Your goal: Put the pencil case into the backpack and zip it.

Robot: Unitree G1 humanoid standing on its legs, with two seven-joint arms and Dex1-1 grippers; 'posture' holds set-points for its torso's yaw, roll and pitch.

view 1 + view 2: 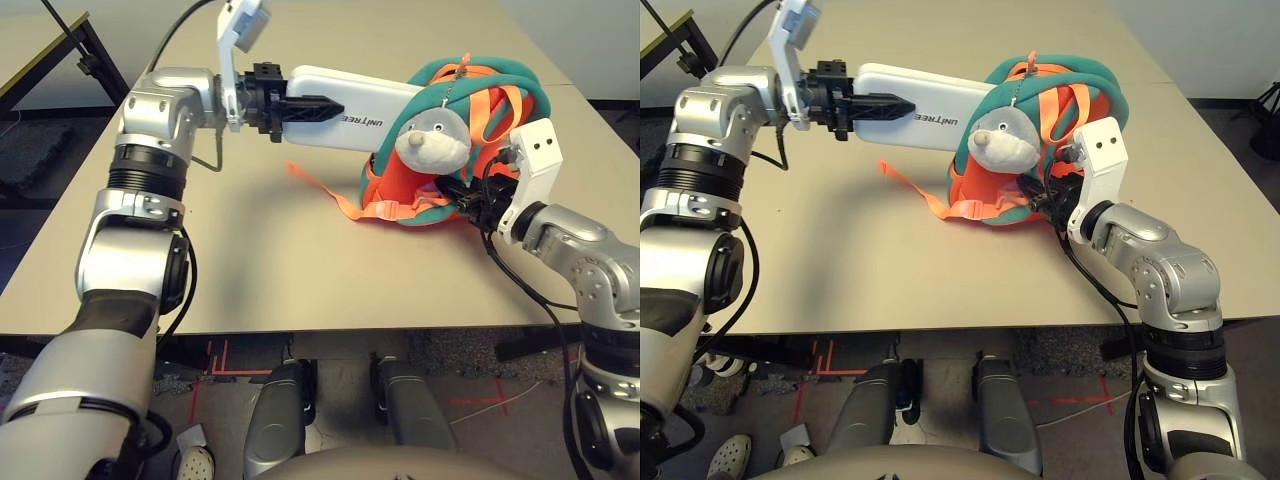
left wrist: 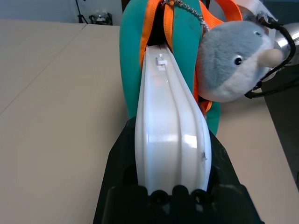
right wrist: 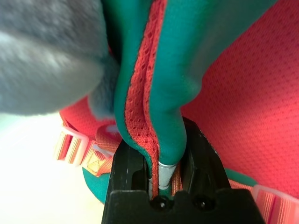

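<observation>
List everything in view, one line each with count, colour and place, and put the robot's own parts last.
pencil case: one, white with dark lettering, held level above the table, far end entering the backpack's opening.
backpack: one, orange body with teal trim, on the table toward the robot's right.
plush charm: one, grey and white, hanging on a chain at the backpack's front.
loose strap: one, orange, trailing on the table from the backpack toward the left.
table: one, beige, under it all.
second table: one, black-framed, far left.
left gripper: one, black, shut on the pencil case's near end.
right gripper: one, black, shut on the backpack's teal edge.
</observation>
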